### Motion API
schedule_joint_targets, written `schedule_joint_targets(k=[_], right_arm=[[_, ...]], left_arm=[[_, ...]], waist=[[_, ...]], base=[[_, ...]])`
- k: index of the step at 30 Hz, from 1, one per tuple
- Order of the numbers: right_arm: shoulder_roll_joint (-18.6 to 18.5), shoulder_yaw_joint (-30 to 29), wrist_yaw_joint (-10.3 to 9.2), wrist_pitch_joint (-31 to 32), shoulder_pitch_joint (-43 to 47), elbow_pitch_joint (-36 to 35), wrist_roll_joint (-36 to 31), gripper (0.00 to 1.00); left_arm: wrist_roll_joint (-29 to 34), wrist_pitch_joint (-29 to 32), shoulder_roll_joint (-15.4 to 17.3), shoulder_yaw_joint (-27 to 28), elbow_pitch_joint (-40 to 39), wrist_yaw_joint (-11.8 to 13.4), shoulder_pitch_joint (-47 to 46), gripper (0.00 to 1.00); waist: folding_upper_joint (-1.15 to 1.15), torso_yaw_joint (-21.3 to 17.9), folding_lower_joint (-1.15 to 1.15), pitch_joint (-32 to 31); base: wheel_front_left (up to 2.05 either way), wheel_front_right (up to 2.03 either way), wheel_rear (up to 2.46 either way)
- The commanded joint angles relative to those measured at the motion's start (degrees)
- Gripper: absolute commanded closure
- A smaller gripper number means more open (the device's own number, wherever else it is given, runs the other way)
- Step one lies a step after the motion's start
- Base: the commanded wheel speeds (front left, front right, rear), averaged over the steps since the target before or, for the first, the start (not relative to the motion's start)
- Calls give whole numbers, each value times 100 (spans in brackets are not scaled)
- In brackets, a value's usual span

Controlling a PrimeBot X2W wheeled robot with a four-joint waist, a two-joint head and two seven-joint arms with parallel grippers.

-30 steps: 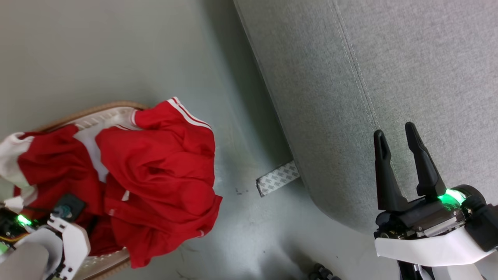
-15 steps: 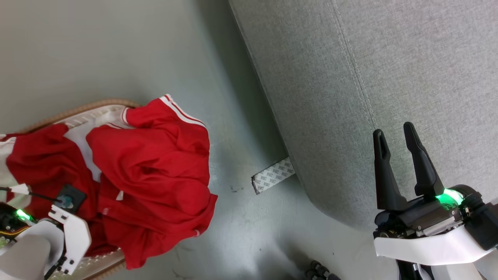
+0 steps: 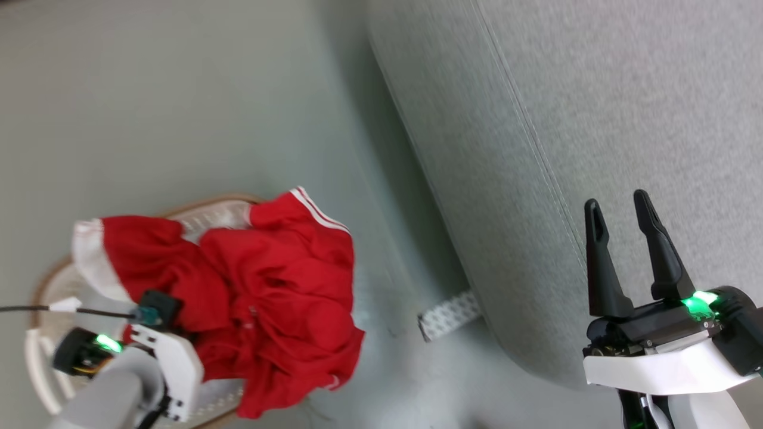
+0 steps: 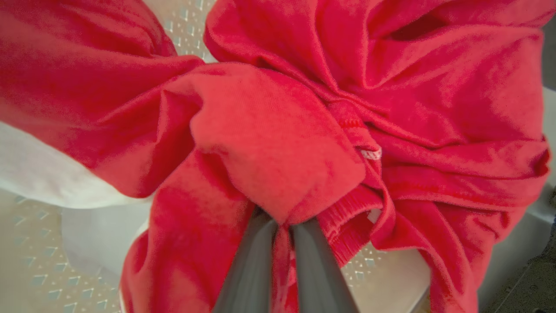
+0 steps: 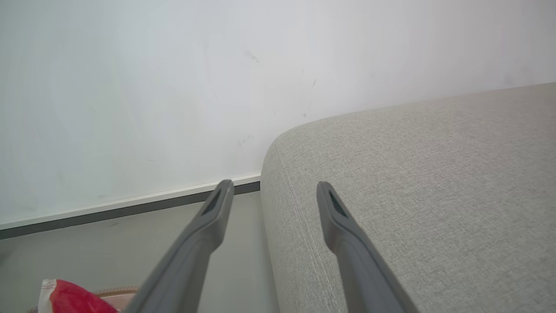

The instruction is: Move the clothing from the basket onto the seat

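Tightly pinching the clothing [image 4: 278, 143], the left gripper [image 4: 283, 226] would need a high lift clearing the basket [image 3: 208, 213]; the right gripper [image 3: 620, 208] gaped empty.

Tips of left fingers [image 4: 247, 269] buried in clothing [image 4: 278, 143] fold; basket [image 3: 37, 357] mostly covered; seat [image 3: 596, 89] cut by top, right edges.

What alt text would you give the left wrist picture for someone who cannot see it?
The left gripper is shut on a fold of bright red clothing, which lies bunched in a cream perforated basket.
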Motion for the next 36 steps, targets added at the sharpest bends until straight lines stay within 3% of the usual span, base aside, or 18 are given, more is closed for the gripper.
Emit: schedule_joint_targets(k=[1, 14, 23, 36], right_arm=[[-18, -55, -12, 4, 10, 67, -86, 0], [-21, -280, -12, 3, 242, 657, -530, 0], [-20, -271, -12, 4, 482, 955, -693, 0], [-20, -86, -12, 4, 817, 1235, -593, 0]], left_arm=[[-81, -68, -55, 12, -17, 8, 107, 100], [-598, -297, -685, 222, -556, 8, 369, 100], [35, -297, -730, 1422, -1804, 32, 897, 100], [1084, -298, -1076, 2914, -3514, 62, 1594, 100]], waist=[[0, 346, 0, -462], [0, 1383, 0, -1954], [0, 1864, 0, -2675], [0, 2147, 0, -3433]], base=[[0, 0, 0], [0, 0, 0], [0, 0, 0], [0, 0, 0]])
